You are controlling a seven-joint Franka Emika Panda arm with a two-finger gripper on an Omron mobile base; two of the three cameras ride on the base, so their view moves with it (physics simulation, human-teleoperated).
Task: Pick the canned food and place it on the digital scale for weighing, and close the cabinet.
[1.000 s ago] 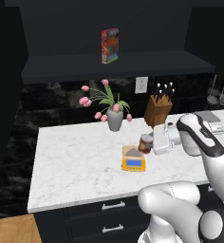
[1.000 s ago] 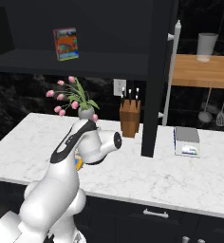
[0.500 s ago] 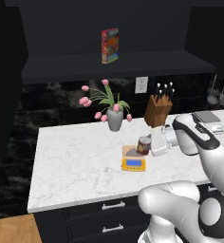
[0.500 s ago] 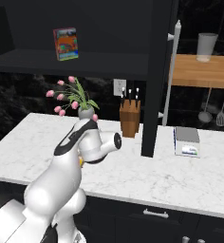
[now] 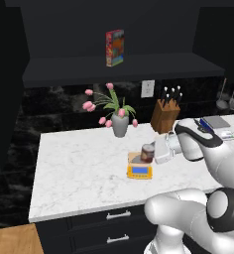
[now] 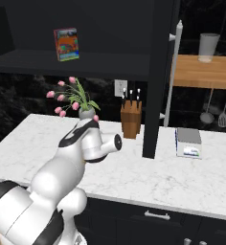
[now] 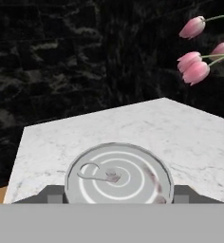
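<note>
The claw (image 5: 156,150) grips the canned food (image 5: 147,153) over the digital scale (image 5: 140,167) on the worktop (image 5: 79,168) (placing step); next, release, withdraw, then shut the cabinet (image 6: 161,72).

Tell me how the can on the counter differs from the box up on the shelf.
The canned food is a short, dark red cylinder with a silvery ring-pull lid; the box is a taller, flat-sided pack printed in many colours. The canned food is held over the digital scale between the fingers of the gripper; the box stands free on the shelf. Both are upright and reddish.
</note>
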